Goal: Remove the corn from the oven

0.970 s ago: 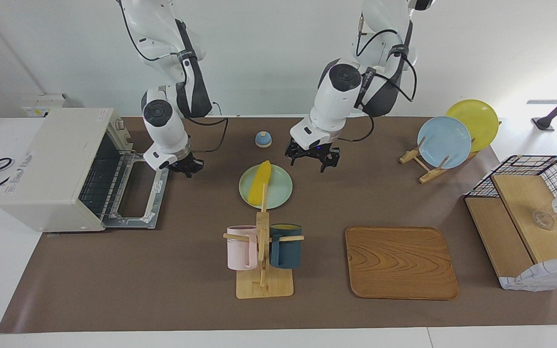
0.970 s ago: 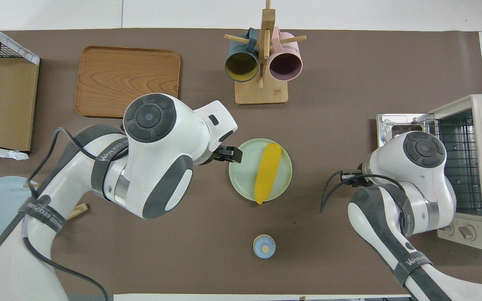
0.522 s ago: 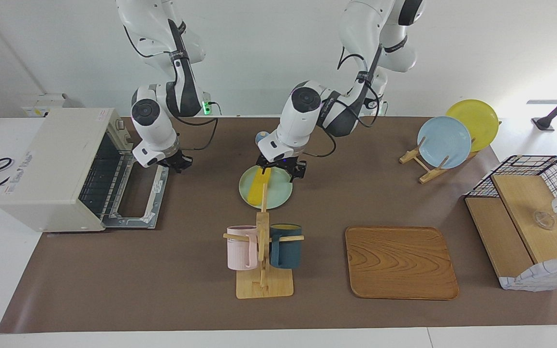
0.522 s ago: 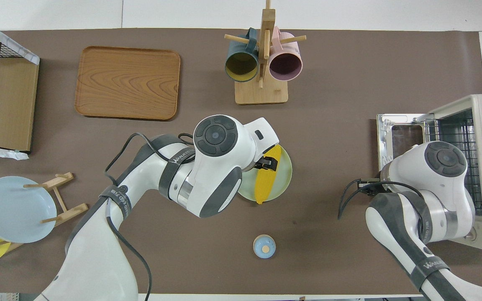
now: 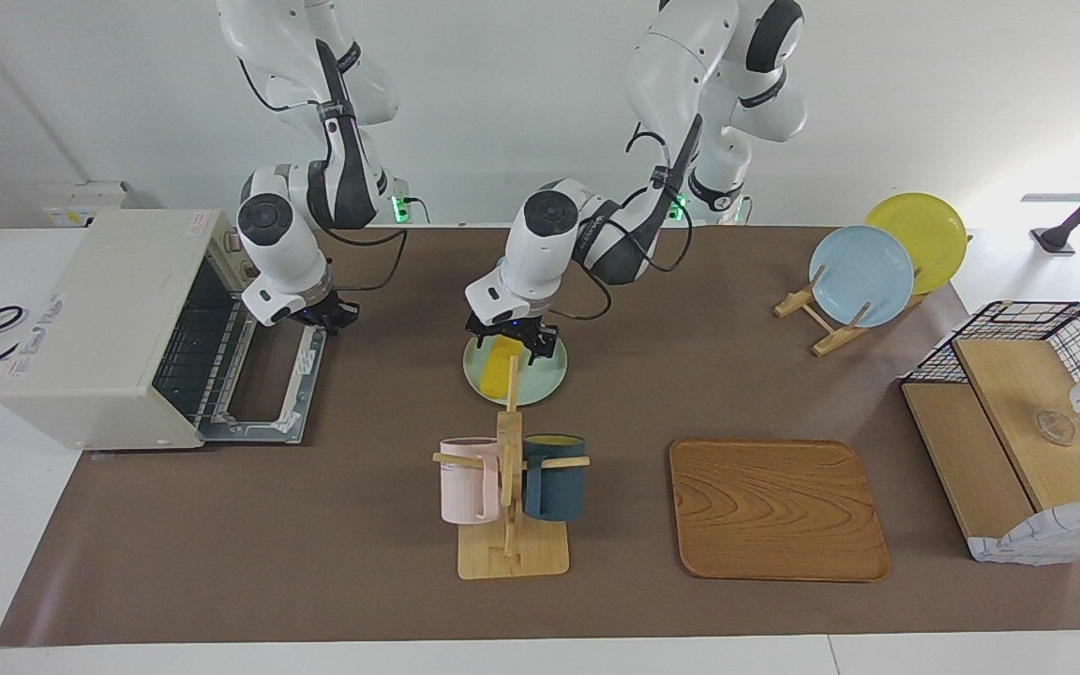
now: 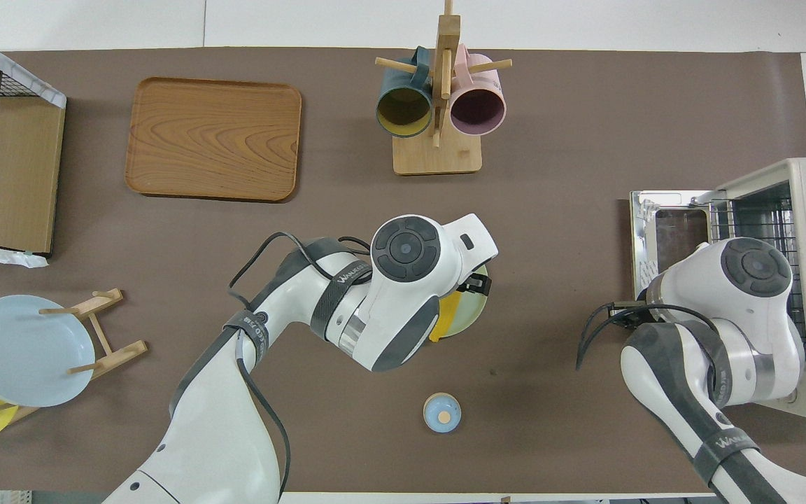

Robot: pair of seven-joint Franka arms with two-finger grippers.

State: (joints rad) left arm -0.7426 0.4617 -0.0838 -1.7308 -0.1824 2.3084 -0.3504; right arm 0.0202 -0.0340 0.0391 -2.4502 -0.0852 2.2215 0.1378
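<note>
Bright yellow corn cob (image 5: pixel 505 365) lies on pale green round plate (image 5: pixel 540 382), frame centre, out of the boxy off-white toaster oven (image 5: pixel 118 328). Your left gripper (image 5: pixel 514 339) straddles it, fingers spread. Right gripper (image 5: pixel 320 317) over the dropped door, state unreadable.

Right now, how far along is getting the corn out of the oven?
Looks mostly done: the corn lies on the green plate, and the oven stands open. In hand: left end effector over the corn. The right end effector is over the oven door.
</note>
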